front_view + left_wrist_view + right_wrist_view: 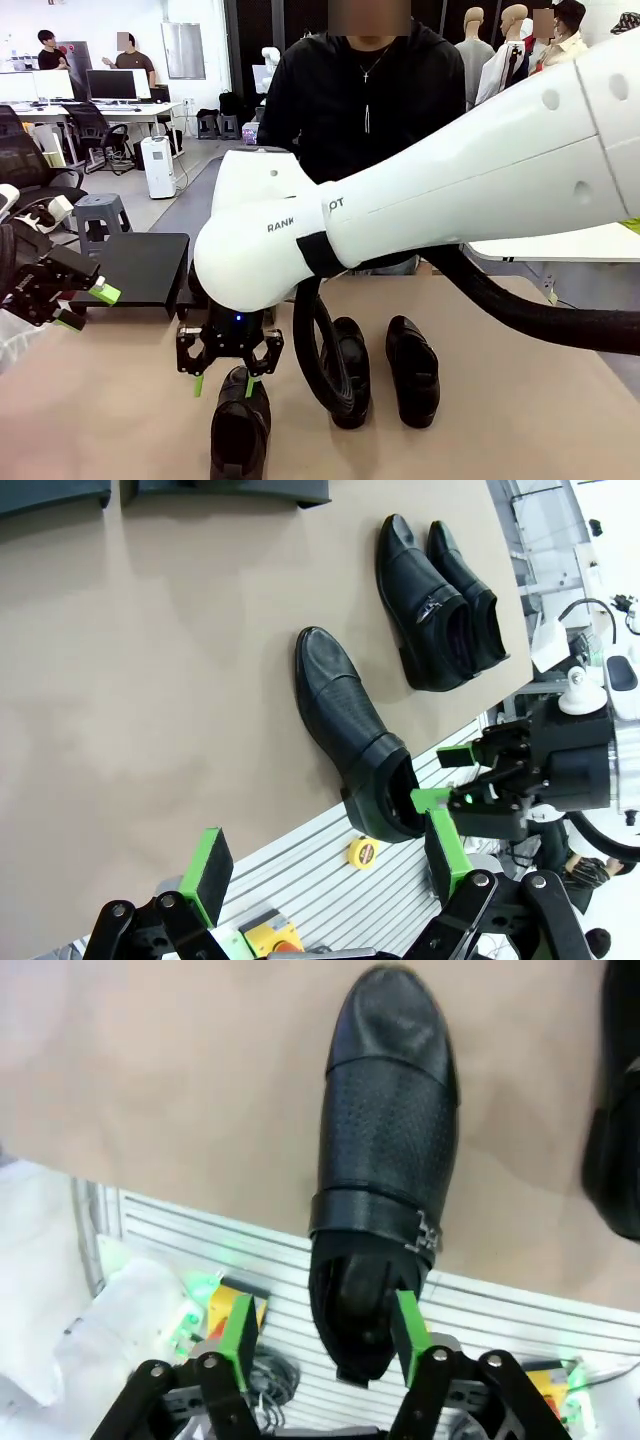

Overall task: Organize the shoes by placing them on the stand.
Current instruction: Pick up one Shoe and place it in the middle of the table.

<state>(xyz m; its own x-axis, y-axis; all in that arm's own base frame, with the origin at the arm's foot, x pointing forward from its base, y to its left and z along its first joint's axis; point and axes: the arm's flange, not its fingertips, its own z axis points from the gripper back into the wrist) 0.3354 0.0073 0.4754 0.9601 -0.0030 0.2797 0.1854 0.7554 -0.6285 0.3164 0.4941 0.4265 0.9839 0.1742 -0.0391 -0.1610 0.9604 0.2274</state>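
Right gripper (224,385) hung over the heel of a glossy black leather dress shoe (240,430) at the beige table's (120,400) near edge, jaws parted wide, gripping nothing. Two matching shoes (412,370) sat side by side just right of it. Left gripper (87,307) was wide open, empty, at near left. Low matte black stand (140,265) sat far left.

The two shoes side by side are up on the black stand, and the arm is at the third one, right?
No: the pair lies on the tan table, apart from the stand, as the left wrist view shows. The right gripper is at the third shoe.
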